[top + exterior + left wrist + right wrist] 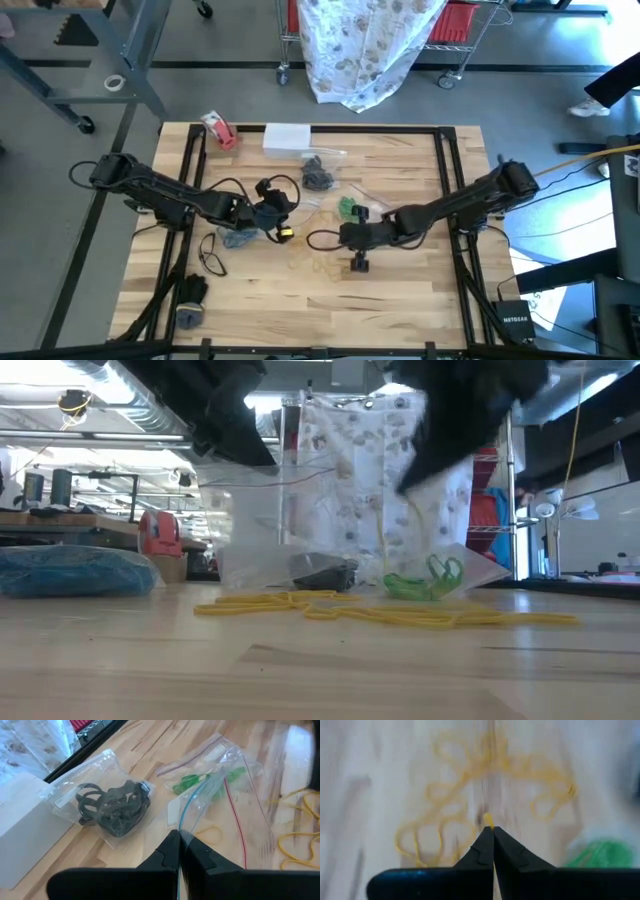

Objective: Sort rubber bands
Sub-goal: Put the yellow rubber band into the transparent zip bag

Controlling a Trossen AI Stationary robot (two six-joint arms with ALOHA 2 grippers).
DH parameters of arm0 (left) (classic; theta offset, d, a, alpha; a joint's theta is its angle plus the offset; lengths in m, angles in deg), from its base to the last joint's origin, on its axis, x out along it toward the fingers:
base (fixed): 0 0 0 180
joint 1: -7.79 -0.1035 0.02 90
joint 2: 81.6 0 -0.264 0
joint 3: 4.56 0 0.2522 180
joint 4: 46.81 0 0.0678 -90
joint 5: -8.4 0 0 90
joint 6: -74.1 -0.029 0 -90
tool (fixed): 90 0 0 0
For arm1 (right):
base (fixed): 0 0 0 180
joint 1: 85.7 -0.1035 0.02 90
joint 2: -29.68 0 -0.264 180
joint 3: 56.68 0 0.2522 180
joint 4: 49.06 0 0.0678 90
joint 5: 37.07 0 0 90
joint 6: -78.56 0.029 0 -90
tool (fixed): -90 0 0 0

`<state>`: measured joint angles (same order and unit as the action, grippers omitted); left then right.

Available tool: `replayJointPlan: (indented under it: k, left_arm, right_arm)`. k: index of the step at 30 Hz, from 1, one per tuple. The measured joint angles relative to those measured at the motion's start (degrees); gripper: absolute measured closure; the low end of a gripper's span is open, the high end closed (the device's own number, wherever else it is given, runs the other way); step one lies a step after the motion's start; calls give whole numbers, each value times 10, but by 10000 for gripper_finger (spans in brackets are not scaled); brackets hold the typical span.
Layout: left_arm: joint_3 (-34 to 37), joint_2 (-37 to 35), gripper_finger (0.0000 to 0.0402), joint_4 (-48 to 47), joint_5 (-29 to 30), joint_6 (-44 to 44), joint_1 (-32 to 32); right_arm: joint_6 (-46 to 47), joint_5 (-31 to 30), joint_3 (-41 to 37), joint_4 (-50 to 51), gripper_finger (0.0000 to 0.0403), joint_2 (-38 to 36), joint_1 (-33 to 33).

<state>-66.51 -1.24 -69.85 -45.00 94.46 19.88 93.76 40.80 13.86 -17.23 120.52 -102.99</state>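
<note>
Loose yellow rubber bands [470, 810] lie mid-tabletop; the right gripper [493, 832] pinches one between closed fingers. Green bands [192, 782] and black bands [117, 807] sit in separate clear bags toward the far edge. The left gripper [179, 851], fingers together, clamps an empty clear bag [225, 815].

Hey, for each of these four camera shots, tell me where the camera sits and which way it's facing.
High: overhead, looking down on the table; both arms show.
Low: at tabletop height, looking across at yellow bands; arms hang in from above.
Left wrist: on the left arm, past its shut end effector, which pinches a clear bag.
Right wrist: on the right arm, over its shut end effector, which grips a yellow band.
Low and left wrist share the green bands.
</note>
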Motion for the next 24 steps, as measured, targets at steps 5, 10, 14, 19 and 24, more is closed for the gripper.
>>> replayJointPlan:
  k: [5, 10, 14, 19, 24]
  left_arm:
    - [0, 0, 401, 0, 0, 0, 1]
    - [0, 0, 401, 2, 0, 5, 3]
    - [0, 0, 401, 13, -10, 7, 4]
    - [0, 0, 401, 23, -21, 13, 4]
    - [0, 0, 401, 23, -22, 22, 4]
  right_arm:
    - [-22, -10, 26, 0, 402, -13, 0]
    - [-87, -44, 77, -20, 402, -13, 0]
    - [-161, -73, 138, -29, 402, -14, 1]
    - [-254, -118, 200, -48, 402, -14, 1]
    - [-305, -140, 245, -53, 402, -12, 5]
